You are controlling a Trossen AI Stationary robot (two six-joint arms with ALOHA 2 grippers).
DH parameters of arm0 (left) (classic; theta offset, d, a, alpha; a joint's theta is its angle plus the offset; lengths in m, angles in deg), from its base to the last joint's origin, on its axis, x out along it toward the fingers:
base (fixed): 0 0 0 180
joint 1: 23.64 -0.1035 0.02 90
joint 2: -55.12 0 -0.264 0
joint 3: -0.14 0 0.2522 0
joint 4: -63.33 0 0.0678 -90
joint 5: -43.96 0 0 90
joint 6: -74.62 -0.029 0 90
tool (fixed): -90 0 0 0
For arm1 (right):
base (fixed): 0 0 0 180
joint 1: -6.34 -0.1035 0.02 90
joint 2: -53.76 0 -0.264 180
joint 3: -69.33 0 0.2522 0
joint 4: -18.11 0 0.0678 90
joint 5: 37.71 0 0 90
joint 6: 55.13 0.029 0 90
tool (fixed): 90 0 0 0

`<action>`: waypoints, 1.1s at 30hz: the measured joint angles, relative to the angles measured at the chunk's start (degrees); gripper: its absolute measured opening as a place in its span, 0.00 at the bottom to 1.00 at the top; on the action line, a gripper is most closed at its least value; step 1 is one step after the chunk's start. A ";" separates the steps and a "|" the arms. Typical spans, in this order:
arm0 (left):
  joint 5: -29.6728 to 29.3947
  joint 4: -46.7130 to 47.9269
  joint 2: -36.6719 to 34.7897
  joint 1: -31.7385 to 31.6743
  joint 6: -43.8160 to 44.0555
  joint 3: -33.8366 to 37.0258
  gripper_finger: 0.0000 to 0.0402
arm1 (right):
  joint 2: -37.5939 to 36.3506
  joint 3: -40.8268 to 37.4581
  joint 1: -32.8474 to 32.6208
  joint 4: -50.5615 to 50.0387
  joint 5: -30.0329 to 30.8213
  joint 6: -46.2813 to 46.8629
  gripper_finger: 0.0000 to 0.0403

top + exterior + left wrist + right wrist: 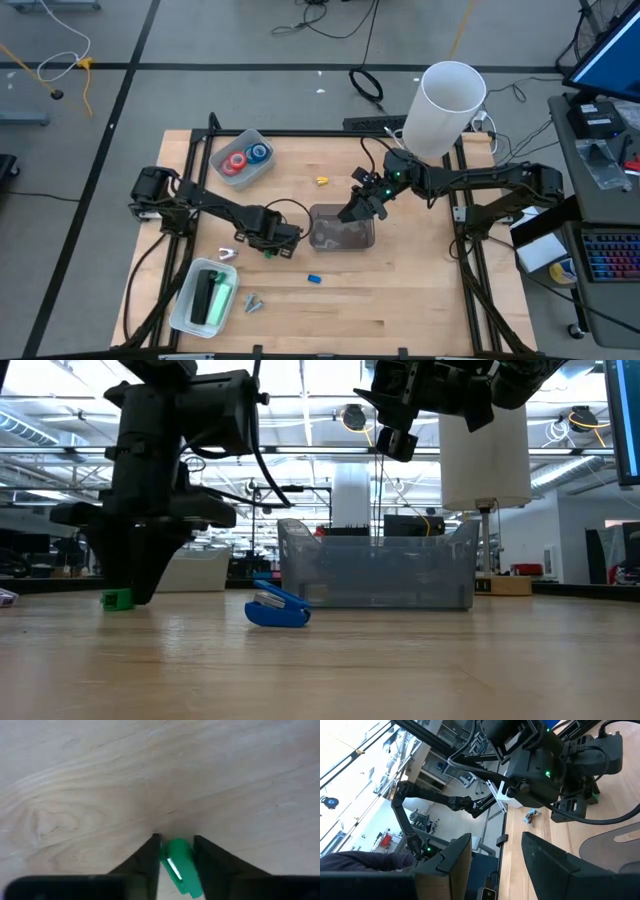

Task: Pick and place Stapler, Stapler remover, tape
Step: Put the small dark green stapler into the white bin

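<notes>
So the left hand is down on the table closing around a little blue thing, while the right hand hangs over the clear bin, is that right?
Nearly. The thing between the left hand's fingers is green, not blue; the left wrist view shows it plainly. The blue thing lies untouched on the table, as the low view shows. The rest holds: the right hand does hang over the clear bin.

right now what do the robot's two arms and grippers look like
Both arms are black, jointed, with boxy housings and loose black cables. The left gripper has two dark wedge-shaped fingers. The right gripper has the same black build, with small green lights glowing near its wrist.
</notes>
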 joint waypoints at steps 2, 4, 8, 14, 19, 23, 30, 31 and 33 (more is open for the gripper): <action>-0.35 -0.46 -0.68 0.03 0.17 0.09 0.20 | 0.00 0.00 0.00 0.00 0.02 0.00 0.41; -0.74 -1.36 -1.69 0.10 0.27 0.10 0.14 | 0.00 0.00 0.00 0.00 0.02 0.00 0.41; -2.54 -1.24 -3.02 0.04 0.13 0.00 0.04 | 0.00 0.00 0.00 0.00 0.02 -0.45 0.41; -3.26 -1.22 -3.12 0.08 0.18 0.00 0.04 | 0.00 0.00 0.00 0.00 0.02 -0.99 0.41; -4.76 -0.96 -3.17 -0.30 -0.34 0.00 0.06 | 0.00 0.00 0.00 0.00 -0.05 -1.03 0.41; -4.97 -1.42 -4.36 -0.67 -2.82 -0.03 0.06 | 0.00 0.00 0.00 0.00 -0.05 -1.03 0.41; -5.94 -5.36 -11.26 -0.51 -8.98 -0.05 0.06 | 0.00 0.00 0.11 -0.57 -0.32 -2.24 0.41; -5.76 -7.05 -12.46 -0.24 -9.83 -0.13 0.06 | 0.00 0.01 0.11 -0.82 -0.36 -2.64 0.41; -5.62 -10.83 -15.47 1.02 -12.26 -0.16 0.06 | 0.00 0.00 0.11 -1.24 -0.40 -2.95 0.41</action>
